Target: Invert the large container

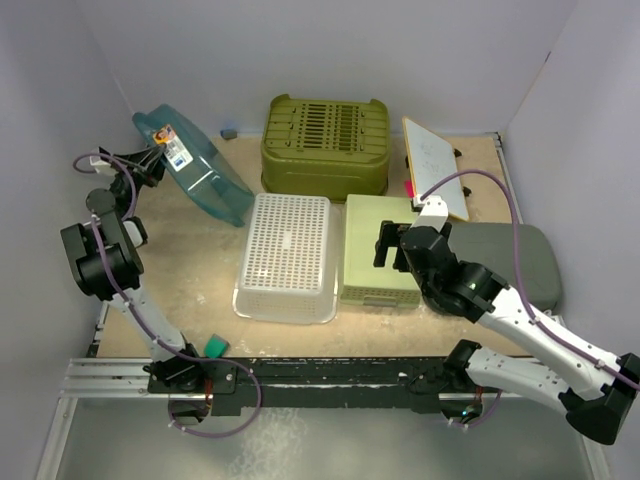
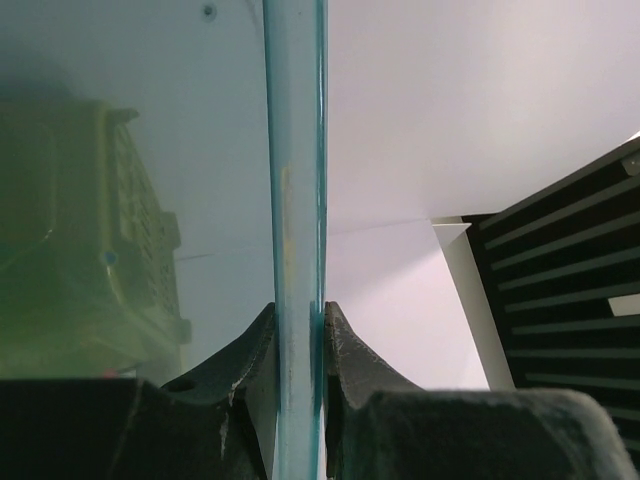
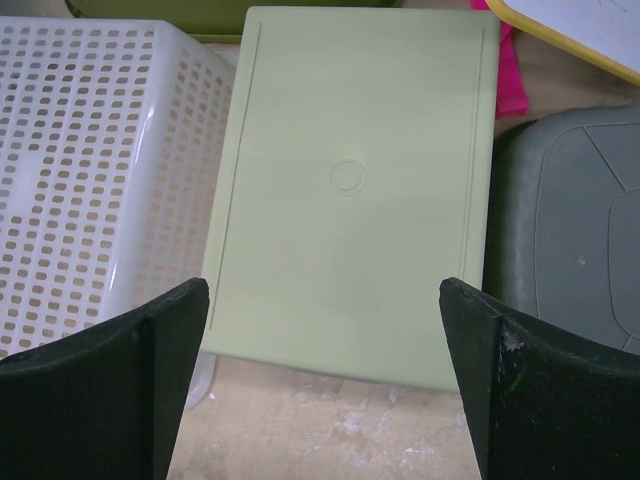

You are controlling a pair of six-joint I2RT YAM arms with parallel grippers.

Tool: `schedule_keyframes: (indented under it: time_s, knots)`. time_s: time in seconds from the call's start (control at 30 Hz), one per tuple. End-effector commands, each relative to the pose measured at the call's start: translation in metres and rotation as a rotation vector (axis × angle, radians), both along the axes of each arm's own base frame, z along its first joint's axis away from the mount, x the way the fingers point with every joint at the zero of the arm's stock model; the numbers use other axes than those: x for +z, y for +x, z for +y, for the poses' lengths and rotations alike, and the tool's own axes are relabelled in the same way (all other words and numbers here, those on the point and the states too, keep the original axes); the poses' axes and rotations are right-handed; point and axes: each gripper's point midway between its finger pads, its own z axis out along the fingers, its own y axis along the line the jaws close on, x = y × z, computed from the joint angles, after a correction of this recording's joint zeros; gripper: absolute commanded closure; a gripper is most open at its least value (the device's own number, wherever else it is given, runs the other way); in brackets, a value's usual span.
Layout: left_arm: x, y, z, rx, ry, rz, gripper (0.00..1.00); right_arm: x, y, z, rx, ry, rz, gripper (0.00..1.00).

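- The left gripper (image 2: 298,335) is clenched on a thin teal wall: in the left wrist view the two dark jaws pinch the translucent pane from either side.
- That pane belongs to the large teal container (image 1: 195,172), the task's thing. It stands at the rear left of the table (image 1: 190,285), tipped up on one long edge with its labelled side turned up and toward the left wall.
- It is neither upright nor flat on its rim, so I judge the flip about half done. What remains is to carry it past the vertical, lay it mouth-down and let go.
- The right gripper (image 3: 325,300) is released, jaws wide, hanging above the pale green bin (image 3: 350,180) and holding nothing.
- Around it lie the white perforated basket (image 1: 285,255), the olive slatted crate (image 1: 325,145) and a grey bin (image 1: 520,262), all bottom-up.
- A yellow-edged whiteboard (image 1: 435,165) leans at the rear right.
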Motion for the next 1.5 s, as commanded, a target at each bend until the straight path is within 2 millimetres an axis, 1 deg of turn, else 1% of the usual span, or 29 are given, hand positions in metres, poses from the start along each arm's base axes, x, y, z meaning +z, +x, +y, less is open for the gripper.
schedule_keyframes:
  time_s: [0.0,0.1,0.17,0.47,0.57,0.63,0.7,0.77,0.8,0.9,0.97,1.0,1.07,1.1,1.13,1.17,1.2,1.23,1.33,1.47]
  knots:
    - [0.023,-0.023,0.001,-0.009,0.114,-0.18,1.0,0.014,0.006,0.005,-0.003,0.035,-0.038,0.01]
    - [0.0,-0.021,0.007,-0.025,0.071,-0.106,1.0,0.016,0.005,0.002,-0.011,0.038,-0.044,0.01]
    - [-0.01,-0.025,0.01,-0.01,0.062,-0.081,1.0,0.018,0.004,0.001,-0.016,0.038,-0.048,0.01]
    - [-0.032,-0.041,0.019,0.023,0.059,-0.019,1.0,0.013,0.004,0.003,-0.008,0.028,-0.034,0.01]
    - [-0.038,-0.045,0.025,0.042,0.049,0.001,0.84,0.015,0.004,0.004,-0.005,0.045,-0.037,0.02]
    - [-0.038,-0.048,0.03,0.054,0.041,0.007,0.73,0.016,0.004,0.006,-0.001,0.054,-0.039,0.02]
    - [-0.033,-0.052,0.033,0.07,0.036,0.0,0.65,0.015,0.004,0.005,-0.001,0.05,-0.034,0.02]
    - [-0.026,-0.053,0.032,0.075,0.06,-0.01,0.51,0.015,0.003,0.005,-0.001,0.047,-0.033,0.02]
    - [-0.024,-0.052,0.032,0.079,0.074,-0.006,0.46,0.014,0.003,0.005,0.0,0.048,-0.032,0.02]
    - [-0.028,-0.046,0.034,0.108,0.138,0.041,0.42,0.016,0.003,0.007,0.005,0.059,-0.034,0.01]
    - [-0.04,-0.041,0.038,0.142,0.194,0.111,0.4,0.016,0.003,0.009,0.009,0.063,-0.032,0.02]
    - [-0.051,-0.037,0.041,0.164,0.247,0.164,0.39,0.016,0.003,0.009,0.009,0.064,-0.032,0.02]
    - [-0.085,-0.034,0.05,0.196,0.391,0.335,0.38,0.016,0.003,0.008,0.006,0.067,-0.032,0.02]
    - [-0.107,-0.038,0.056,0.202,0.486,0.458,0.37,0.016,0.003,0.008,0.005,0.068,-0.032,0.02]
    - [-0.13,-0.051,0.057,0.175,0.555,0.607,0.37,0.016,0.002,0.007,0.004,0.068,-0.032,0.02]
    - [-0.137,-0.056,0.062,0.173,0.632,0.657,0.36,0.015,0.002,0.007,0.003,0.067,-0.032,0.02]
    - [-0.138,-0.058,0.064,0.173,0.661,0.67,0.35,0.015,0.002,0.006,0.002,0.068,-0.032,0.02]
    - [-0.141,-0.059,0.064,0.166,0.664,0.679,0.35,0.013,0.002,0.007,0.003,0.067,-0.03,0.02]
    - [-0.161,-0.068,0.065,0.153,0.677,0.753,0.34,0.013,0.003,0.009,0.009,0.066,-0.027,0.02]
    - [-0.179,-0.081,0.068,0.145,0.739,0.827,0.33,0.011,0.003,0.01,0.012,0.065,-0.023,0.02]
